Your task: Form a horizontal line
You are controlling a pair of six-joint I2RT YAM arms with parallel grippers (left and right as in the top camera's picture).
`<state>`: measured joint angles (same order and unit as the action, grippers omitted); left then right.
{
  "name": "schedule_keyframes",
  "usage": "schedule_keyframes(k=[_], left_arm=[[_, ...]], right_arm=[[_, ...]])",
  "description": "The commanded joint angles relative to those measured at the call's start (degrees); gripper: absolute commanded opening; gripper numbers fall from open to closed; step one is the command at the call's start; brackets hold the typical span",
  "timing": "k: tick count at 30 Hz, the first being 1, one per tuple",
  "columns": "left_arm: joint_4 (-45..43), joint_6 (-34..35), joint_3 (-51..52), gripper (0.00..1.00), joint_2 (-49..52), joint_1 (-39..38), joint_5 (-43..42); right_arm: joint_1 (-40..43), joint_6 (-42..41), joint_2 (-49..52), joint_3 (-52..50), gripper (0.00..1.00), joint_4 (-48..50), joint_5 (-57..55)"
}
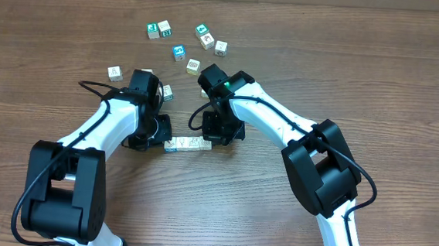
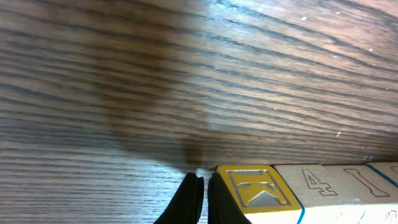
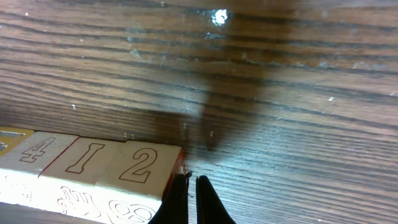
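The horizontal line of cubes sits mid-worktop, reading K, 4, I, 2. At its 9 o'clock end the left gripper is clenched on nothing, right up against the K. Same deal for the right gripper at 3 o'clock, with loose cubes scattered toward 12.

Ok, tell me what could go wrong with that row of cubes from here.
The left jaws, shut, sit at the K cube and the right jaws at the 2 cube; pushing harder from both ends could buckle the row. The left arm could knock the loose cube beside it when withdrawing.
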<state>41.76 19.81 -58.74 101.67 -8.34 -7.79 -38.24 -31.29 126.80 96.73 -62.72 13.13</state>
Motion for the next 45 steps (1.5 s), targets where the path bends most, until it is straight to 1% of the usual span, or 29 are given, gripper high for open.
schedule_keyframes(k=[1,16,45], left_arm=[[-0.7,1.6,0.5,0.04,0.2,-2.3,-2.1],[-3.1,2.5,0.5,0.04,0.2,-3.3,-2.2],[-2.6,2.4,0.5,0.04,0.2,-3.3,-1.3]], right_arm=[[-0.4,-0.2,-2.1,-0.3,0.04,0.6,1.1],[-0.3,-0.2,-2.1,-0.3,0.04,1.6,0.0],[-0.3,-0.2,-2.1,-0.3,0.04,2.4,0.0]])
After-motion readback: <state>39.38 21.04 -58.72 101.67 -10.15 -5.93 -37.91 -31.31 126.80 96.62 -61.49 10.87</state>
